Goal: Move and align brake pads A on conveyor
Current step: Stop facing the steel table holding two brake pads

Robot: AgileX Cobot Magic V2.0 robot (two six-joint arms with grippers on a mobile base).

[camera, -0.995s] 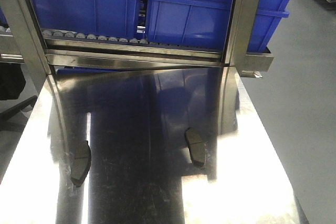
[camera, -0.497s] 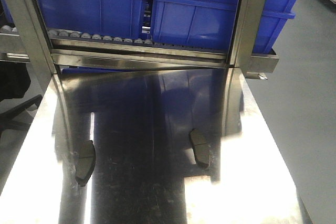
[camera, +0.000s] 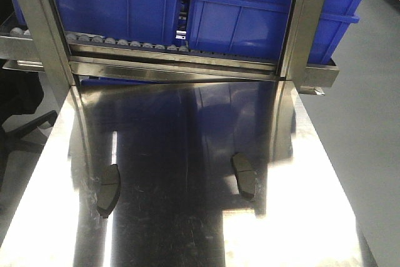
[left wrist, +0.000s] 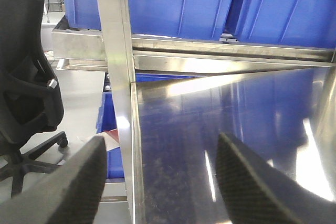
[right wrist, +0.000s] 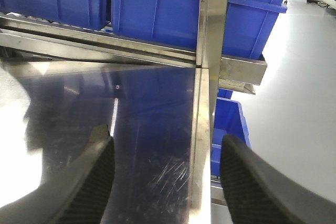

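Two brake pads lie on the shiny steel table (camera: 187,229), one near its left side (camera: 108,190) and one right of centre (camera: 244,175). Both are dark, oblong and lie lengthwise. The conveyor is in view. My left gripper (left wrist: 163,182) is open and empty, and straddles the table's left edge. My right gripper (right wrist: 165,177) is open and empty over the table's right edge. The tip of a pad (right wrist: 102,130) peeks out behind its left finger. Neither gripper shows in the front view.
A roller rack (camera: 125,45) with blue bins (camera: 244,14) stands at the table's far end, between steel posts (camera: 306,23). A black office chair (left wrist: 26,77) stands left of the table. Another blue bin (right wrist: 228,124) sits below the table's right edge. Grey floor (camera: 369,142) lies to the right.
The whole scene has shifted right and slightly down in the front view. The two pads keep their places on the steel table.
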